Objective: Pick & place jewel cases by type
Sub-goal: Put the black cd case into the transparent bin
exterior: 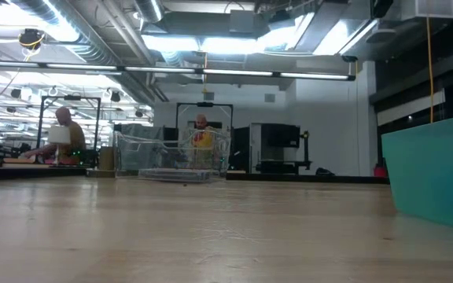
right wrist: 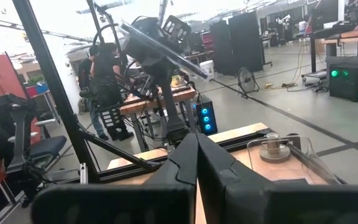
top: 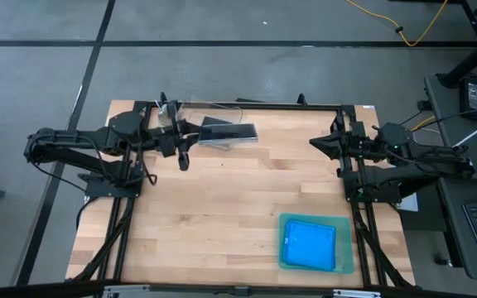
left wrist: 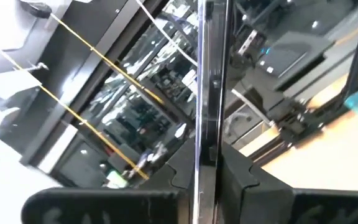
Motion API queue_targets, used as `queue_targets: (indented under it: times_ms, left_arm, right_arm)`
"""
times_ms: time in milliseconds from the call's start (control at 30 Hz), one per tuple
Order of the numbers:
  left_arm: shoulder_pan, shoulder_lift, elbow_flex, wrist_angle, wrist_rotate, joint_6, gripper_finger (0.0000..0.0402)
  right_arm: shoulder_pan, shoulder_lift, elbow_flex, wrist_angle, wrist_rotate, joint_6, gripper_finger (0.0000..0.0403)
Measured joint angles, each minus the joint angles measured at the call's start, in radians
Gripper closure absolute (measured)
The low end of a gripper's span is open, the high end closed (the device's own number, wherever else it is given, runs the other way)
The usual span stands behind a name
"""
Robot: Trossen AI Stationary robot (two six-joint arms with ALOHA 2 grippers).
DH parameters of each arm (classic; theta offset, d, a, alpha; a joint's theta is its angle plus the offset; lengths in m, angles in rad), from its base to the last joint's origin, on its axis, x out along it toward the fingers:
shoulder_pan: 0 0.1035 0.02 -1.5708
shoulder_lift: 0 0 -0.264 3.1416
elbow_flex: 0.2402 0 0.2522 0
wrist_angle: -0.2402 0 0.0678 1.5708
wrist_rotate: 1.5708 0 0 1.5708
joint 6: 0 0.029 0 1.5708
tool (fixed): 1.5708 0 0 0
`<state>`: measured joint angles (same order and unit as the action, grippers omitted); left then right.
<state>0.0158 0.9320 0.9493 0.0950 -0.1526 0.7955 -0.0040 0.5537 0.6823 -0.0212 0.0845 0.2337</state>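
My left gripper [top: 190, 136] is raised over the table's far left part and is shut on a dark jewel case [top: 228, 132], which shows edge-on in the left wrist view [left wrist: 209, 74]. The right wrist view shows this case from afar as a slanted dark slab [right wrist: 163, 46]. A clear tub [top: 222, 105] stands at the far edge behind it. Bright blue jewel cases [top: 309, 245] lie in a green tray [top: 348, 263] at the near right. My right gripper [top: 317, 142] hangs shut and empty at the table's right side. My left gripper pinches the dark jewel case's edge nearest the arm [left wrist: 207, 155] between its two fingers [left wrist: 247, 180], one on each flat face. The fingers reach in about level from the table's left. The case is lifted clear of the table and stands tilted, rolled toward its edge.
The green tray's wall [exterior: 439, 169] rises at the near right in the low view, and the clear tub [exterior: 175, 157] sits far back. Bare wood lies between the arms in the middle. People stand in the room beyond the table.
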Motion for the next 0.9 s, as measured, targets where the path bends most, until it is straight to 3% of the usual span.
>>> queue_targets:
  times_ms: [500, 900]
  left_arm:
    - [-0.137, 0.000, 0.000, -0.001, -0.297, 0.509, 0.0375]
    - [-0.222, 0.000, 0.001, 0.007, -0.328, 0.792, 0.0375]
  right_arm:
    - [0.000, 0.001, 0.000, 0.000, 0.004, 0.001, 0.0395]
    - [0.000, 0.001, 0.000, -0.010, 0.054, 0.002, 0.0395]
